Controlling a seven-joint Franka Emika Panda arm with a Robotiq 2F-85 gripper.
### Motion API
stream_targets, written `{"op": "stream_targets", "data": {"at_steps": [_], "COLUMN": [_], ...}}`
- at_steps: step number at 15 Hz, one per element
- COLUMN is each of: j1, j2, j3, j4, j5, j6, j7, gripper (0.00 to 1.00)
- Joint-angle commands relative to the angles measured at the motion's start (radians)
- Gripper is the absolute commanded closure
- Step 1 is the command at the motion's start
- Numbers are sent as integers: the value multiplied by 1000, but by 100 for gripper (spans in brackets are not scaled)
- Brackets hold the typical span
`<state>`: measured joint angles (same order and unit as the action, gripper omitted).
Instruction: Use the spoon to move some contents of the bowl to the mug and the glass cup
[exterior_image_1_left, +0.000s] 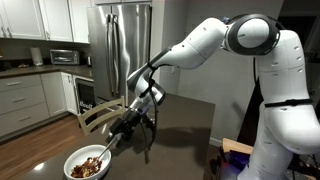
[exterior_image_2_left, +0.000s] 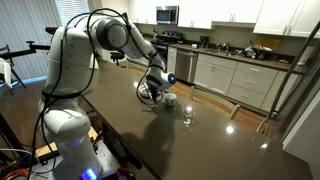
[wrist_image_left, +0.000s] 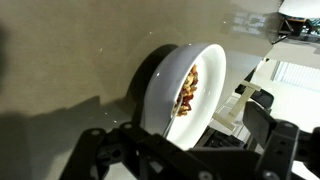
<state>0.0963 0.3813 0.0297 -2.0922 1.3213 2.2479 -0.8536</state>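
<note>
Spoon (exterior_image_1_left: 107, 150): thin pale handle slanting up from the bowl (exterior_image_1_left: 86, 164) toward the end effector (exterior_image_1_left: 126, 128); can't tell if they touch. Bowl sits on the dark worktop (exterior_image_2_left: 205, 150) near its edge, with the brown-red contents (wrist_image_left: 187, 92) heaped inside. Wrist view: end effector (wrist_image_left: 185, 150) has its fingers (wrist_image_left: 278, 145) spread wide, nothing pinched between them, bowl straight ahead. In an exterior view the white mug (exterior_image_2_left: 171, 99) stands just beside the end effector, glass cup (exterior_image_2_left: 187, 116) near the mug, both upright on the worktop.
</note>
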Motion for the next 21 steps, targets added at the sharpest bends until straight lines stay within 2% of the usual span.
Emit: {"op": "stream_targets", "data": {"at_steps": [1, 3, 11, 12, 13, 15, 16, 21], "j1": [-42, -49, -46, -45, -43, -40, -39, -41], "j2": [37, 47, 64, 64, 65, 66, 67, 80], "j3": [7, 5, 7, 7, 5, 4, 3, 1], "j4": [52, 63, 63, 63, 62, 63, 64, 80], "j5": [-21, -21, -17, -19, -21, -27, -30, -34], "j6": [-77, -95, -87, -84, -79, -73, -71, -70], "j7": [-9, -9, -11, -8, -6, -1, 3, -3], "gripper": [25, 30, 84, 84, 50, 50, 45, 12]}}
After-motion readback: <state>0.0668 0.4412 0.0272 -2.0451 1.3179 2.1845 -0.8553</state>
